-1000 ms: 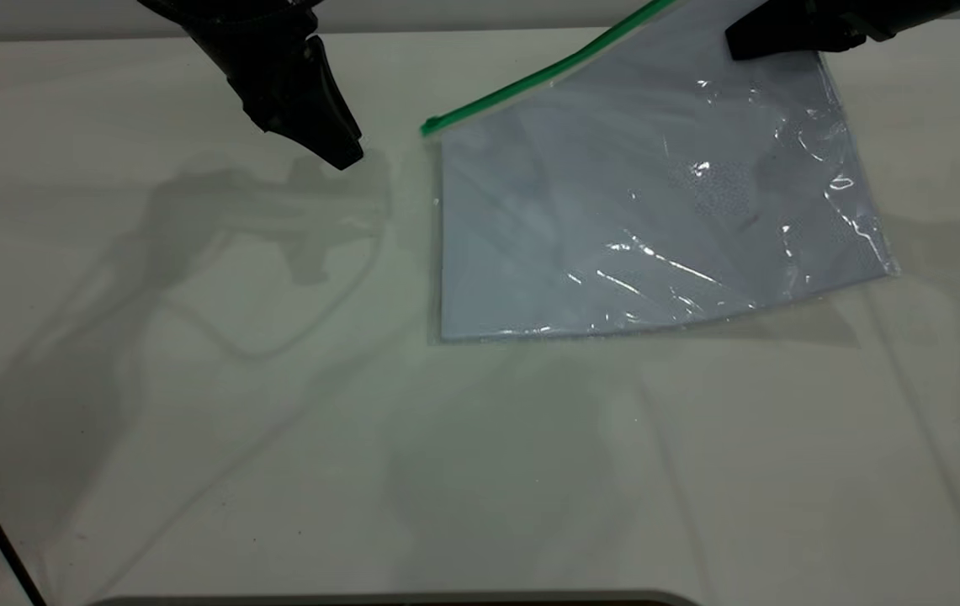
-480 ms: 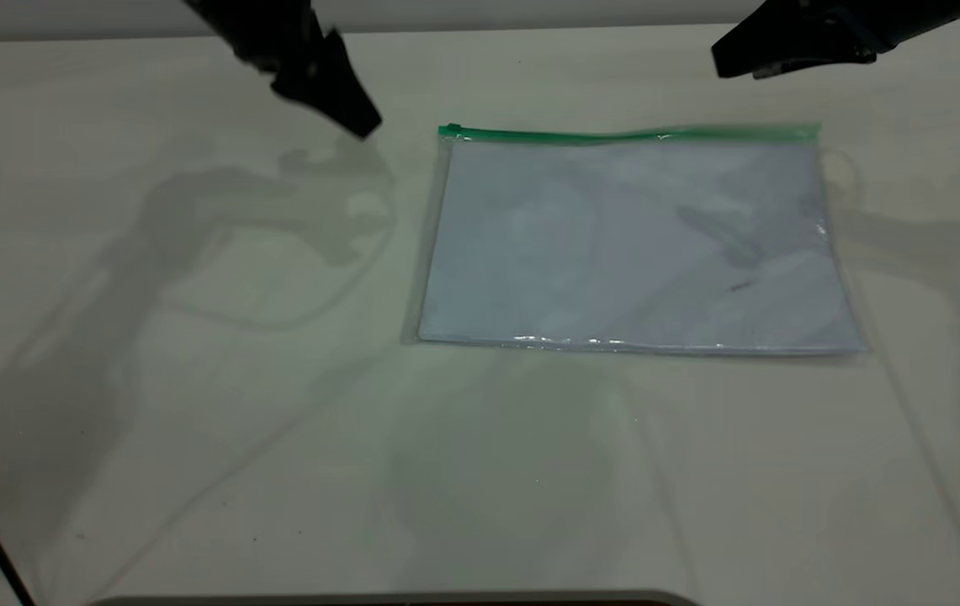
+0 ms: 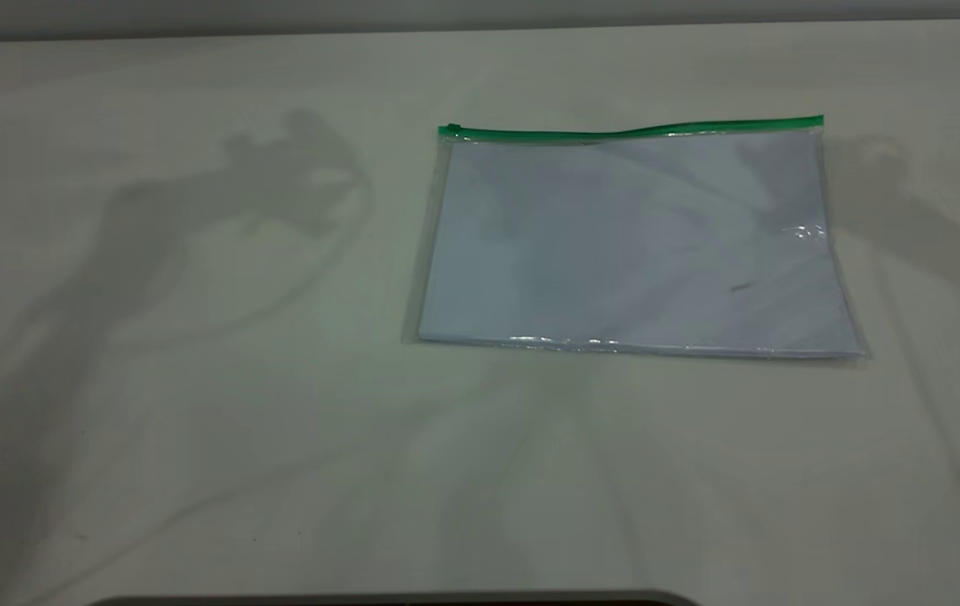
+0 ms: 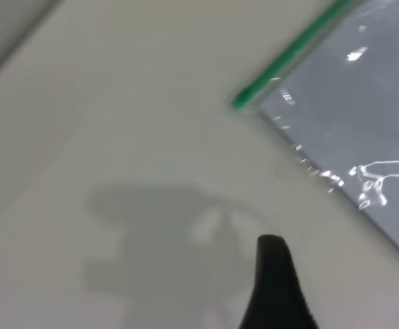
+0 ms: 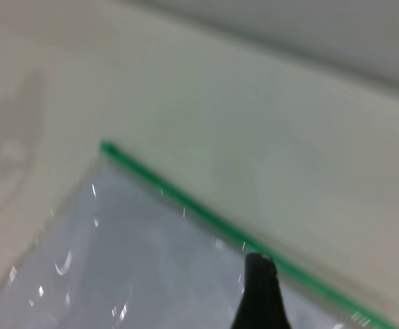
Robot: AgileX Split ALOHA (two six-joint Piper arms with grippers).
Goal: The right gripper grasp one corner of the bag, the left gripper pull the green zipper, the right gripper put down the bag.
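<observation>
The bag [image 3: 631, 244] lies flat on the white table, right of centre, with white paper showing through it. Its green zipper [image 3: 631, 131] runs along the far edge, with the slider tab [image 3: 448, 130] at the left end. Neither gripper shows in the exterior view; only their shadows fall on the table. In the left wrist view my left gripper [image 4: 271, 241] is a single black tip, empty, above bare table and apart from the zipper end [image 4: 244, 101] and the bag [image 4: 364, 123]. In the right wrist view my right gripper [image 5: 259, 260] is one black tip, empty, over the bag [image 5: 151, 267] near the zipper [image 5: 186, 199].
The table's far edge [image 3: 480, 29] meets a grey wall. A dark rounded strip [image 3: 395, 599] lies along the table's near edge. Bare table surface lies left of the bag and in front of it.
The right gripper let go of the lifted bag corner and the bag dropped flat. Both grippers then rose and drew back out of the exterior view.
</observation>
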